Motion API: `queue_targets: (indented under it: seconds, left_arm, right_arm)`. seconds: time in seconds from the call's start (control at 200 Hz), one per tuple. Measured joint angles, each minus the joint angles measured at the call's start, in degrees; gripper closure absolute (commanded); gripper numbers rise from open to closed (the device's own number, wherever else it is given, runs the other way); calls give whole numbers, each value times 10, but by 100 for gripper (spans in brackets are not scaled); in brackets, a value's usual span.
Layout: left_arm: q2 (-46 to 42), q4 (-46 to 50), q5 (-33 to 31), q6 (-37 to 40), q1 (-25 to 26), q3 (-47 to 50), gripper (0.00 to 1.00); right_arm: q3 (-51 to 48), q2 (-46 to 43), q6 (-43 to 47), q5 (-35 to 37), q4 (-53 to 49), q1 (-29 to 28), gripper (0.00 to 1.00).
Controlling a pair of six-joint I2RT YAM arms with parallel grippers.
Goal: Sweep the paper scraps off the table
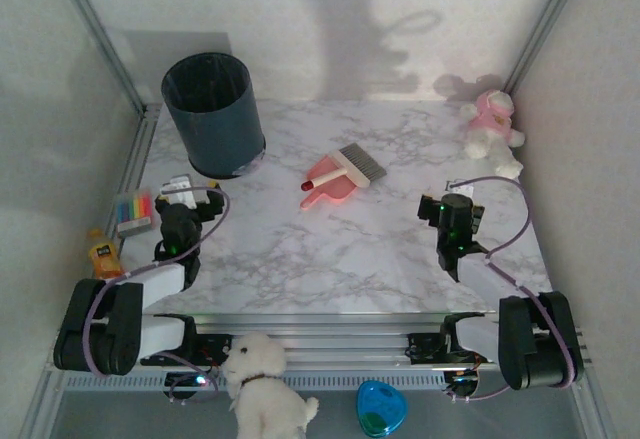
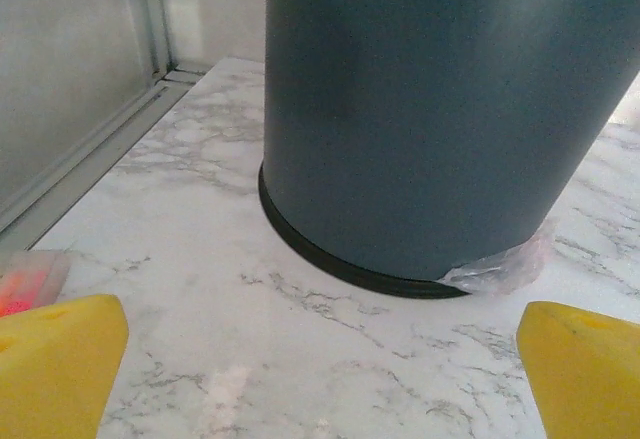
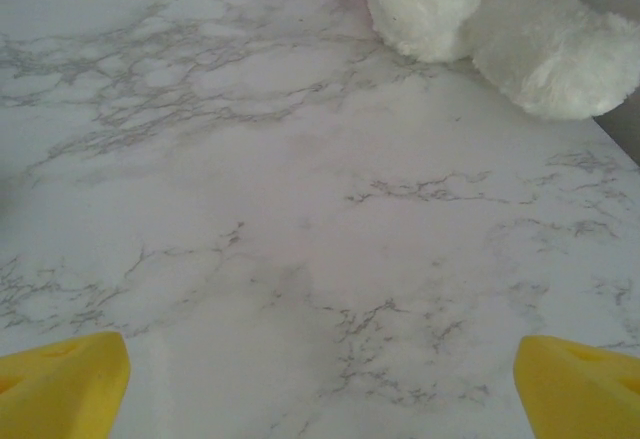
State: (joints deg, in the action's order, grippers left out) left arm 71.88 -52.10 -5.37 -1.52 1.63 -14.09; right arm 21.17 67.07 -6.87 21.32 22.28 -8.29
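Note:
The white marble table (image 1: pixel 330 249) carries a pink dustpan (image 1: pixel 330 187) with a grey-bristled brush (image 1: pixel 360 164) lying across it, near the middle. The paper scraps are out of view. My left gripper (image 1: pixel 192 197) hovers at the left, facing the dark blue bin (image 1: pixel 212 114); its yellow fingers (image 2: pixel 60 359) stand wide apart with bare marble between them (image 2: pixel 320 359). My right gripper (image 1: pixel 455 199) hangs at the right, open too, with nothing between its fingertips (image 3: pixel 320 384), facing a white plush toy (image 3: pixel 480 14).
The bin (image 2: pixel 440 109) stands close ahead of the left gripper, a scrap of clear liner (image 2: pixel 500 269) sticking out at its base. A pack of coloured strips (image 1: pixel 133 209) lies by the left rail. A pink-and-white plush toy (image 1: pixel 492 129) sits at the back right corner.

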Motion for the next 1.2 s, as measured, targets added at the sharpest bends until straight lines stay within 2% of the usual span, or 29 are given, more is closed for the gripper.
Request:
queue_targets:
  seconds: [0.23, 0.55, 0.981, 1.201]
  left_arm:
    - [43, -96, 61, 0, -40, 32, 0]
    - [93, -170, 102, 0, -52, 33, 1]
    - [155, -224, 119, 1, -53, 33, 0]
    - [156, -222, 87, -5, -53, 28, 0]
  right_arm:
    - [-4, 47, 0, -54, 72, 22, 1]
    - [-5, 102, 8, -82, 140, 35, 1]
    - [-2, 182, 23, -112, 217, 47, 1]
    - [-2, 210, 32, -126, 249, 47, 1]
